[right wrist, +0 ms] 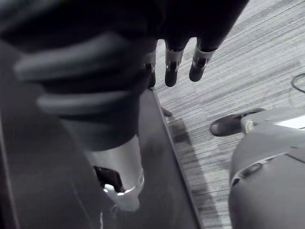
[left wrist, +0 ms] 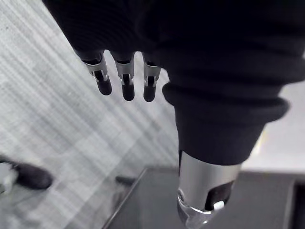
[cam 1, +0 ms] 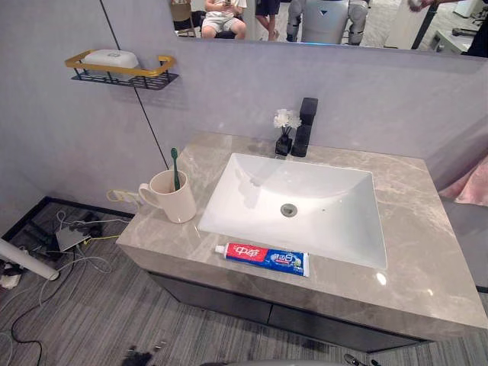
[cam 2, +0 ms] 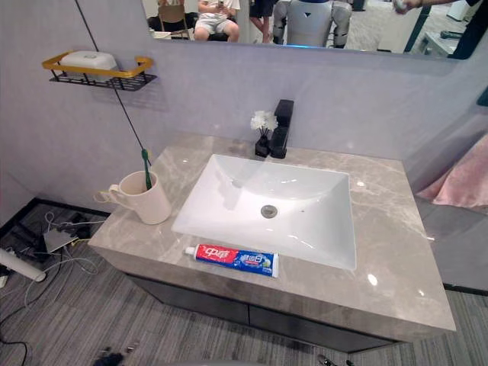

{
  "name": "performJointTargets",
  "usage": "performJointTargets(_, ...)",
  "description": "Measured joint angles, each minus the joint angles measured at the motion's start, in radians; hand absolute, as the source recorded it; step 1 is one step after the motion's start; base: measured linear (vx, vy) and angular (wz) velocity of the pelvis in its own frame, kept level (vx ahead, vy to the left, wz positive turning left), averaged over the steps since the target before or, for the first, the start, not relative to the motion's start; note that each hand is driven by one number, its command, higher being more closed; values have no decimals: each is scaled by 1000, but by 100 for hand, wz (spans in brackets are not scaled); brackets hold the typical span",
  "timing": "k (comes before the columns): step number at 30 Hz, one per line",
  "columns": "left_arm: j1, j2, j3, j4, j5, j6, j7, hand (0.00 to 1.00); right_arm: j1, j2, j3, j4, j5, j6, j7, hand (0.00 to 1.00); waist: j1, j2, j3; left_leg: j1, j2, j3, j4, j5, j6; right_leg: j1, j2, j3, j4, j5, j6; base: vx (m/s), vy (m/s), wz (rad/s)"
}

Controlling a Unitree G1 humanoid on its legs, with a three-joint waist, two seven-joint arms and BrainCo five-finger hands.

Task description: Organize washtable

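At the washtable, both of the robot's arms hang low in front of the dark cabinet, below the level of the grey stone counter (cam 1: 427,229). The left hand (left wrist: 125,78) and the right hand (right wrist: 172,67) each point loose, straight fingers at the striped floor and carry nothing.

The toothpaste tube (cam 1: 261,259) is the loose item. It lies flat on the narrow strip of counter between the white sink (cam 1: 252,175) and the front edge. Its long axis runs side to side along that edge, and its white end is turned toward the cream mug (cam 1: 174,197). The mug stands on the robot's left, just beside the sink, with a green toothbrush (cam 1: 175,168) upright inside it.

From either hand the tube lies upward and forward, roughly on the robot's midline, so neither arm looks clearly nearer. The mug, its likely destination, is on the left hand's side. Because the tube lies crosswise, a hand coming straight in from the front would probably meet its long side, not an end.

At the back, a black faucet (cam 1: 305,126) and a small vase of white flowers (cam 1: 285,130) stand just beside each other. A soap dish (cam 1: 110,59) rests on the wall shelf (cam 1: 152,76).
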Motion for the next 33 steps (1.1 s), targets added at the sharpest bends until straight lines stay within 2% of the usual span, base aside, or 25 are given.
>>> performJointTargets(2, 10, 10, 25, -263, -47, -31, 40, 0, 27, 9, 1, -46, 0, -10, -1, 0, 23, 2, 0, -7, -5, -11, 1, 1, 2, 2, -5, -14, 0, -2, 1, -10, -3, 18)
performJointTargets(4, 23, -1, 34, -461, -58, -51, 75, 0, 37, 20, 4, -61, 1, -10, 0, 0, 23, -6, -5, -8, -8, -26, 5, 2, 3, 14, -10, -34, 0, -8, 5, 6, -4, 26)
performJointTargets(5, 28, -19, 33, -589, -57, -64, 96, 0, 39, 26, 7, -61, 2, -10, 1, 0, 25, 1, -3, -9, -9, -33, 11, 2, 3, 18, -14, -42, 3, -13, 7, 11, -9, 26)
performJointTargets(6, 28, -29, 30, -649, -53, -70, 106, 0, 39, 30, 8, -61, 4, -10, 2, 0, 24, -5, -7, -10, -9, -37, 13, 2, 3, 20, -16, -47, 6, -16, 9, 3, -9, 21)
performJointTargets(8, 28, -54, -12, -846, 0, -88, 136, 0, 38, 41, 11, -62, 7, -9, 15, 0, 28, -5, -11, -13, -10, -38, 16, 1, 4, 19, -19, -55, 16, -22, 10, -6, -1, 13)
performJointTargets(10, 29, -68, -55, -961, 55, -89, 150, 0, 36, 45, 10, -63, 8, -8, 22, 0, 32, -1, -12, -14, -11, -38, 19, 0, 6, 19, -20, -55, 16, -22, 10, 0, 0, 0)
performJointTargets(13, 28, -68, -225, -1185, 145, -105, 149, 0, 37, 48, 9, -62, 9, -7, 24, 0, 41, 6, -16, -14, -12, -41, 25, -4, 10, 19, -21, -52, 17, -22, 10, -14, 0, -2)
performJointTargets(15, 27, -66, -367, -1298, 203, -142, 140, 0, 37, 48, 10, -59, 10, -7, 32, 0, 38, 7, -18, -15, -13, -41, 34, -7, 10, 20, -21, -49, 18, -22, 10, -33, 3, -3)
performJointTargets(18, 22, -60, -540, -1349, 250, -166, 111, 0, 37, 45, 30, -39, 9, -7, 44, 0, 21, 8, -19, -14, -12, -40, 35, -7, 10, 19, -20, -45, 19, -22, 9, -38, -2, -3)
performJointTargets(23, 18, -6, -718, -1351, 348, -167, 49, 0, 41, 37, 84, -5, 9, -7, 44, 0, 17, 8, -20, -7, -10, -24, 34, -8, 8, 15, -12, -21, 16, -19, 7, -29, -1, -12)
performJointTargets(30, -10, 58, -807, -1334, 467, -167, -19, 0, 35, 10, 133, 11, 5, -10, 44, 0, 17, 1, -24, -7, -4, 8, 33, -9, 8, -4, -6, 15, 12, -6, 3, -36, -3, -14)
performJointTargets(33, -34, 97, -864, -1263, 497, -166, -52, 0, 31, 9, 137, 19, 4, -11, 45, 0, 17, -4, -26, -6, -4, 15, 33, -8, 8, -8, -7, 25, 12, -2, 3, -45, 5, -8)
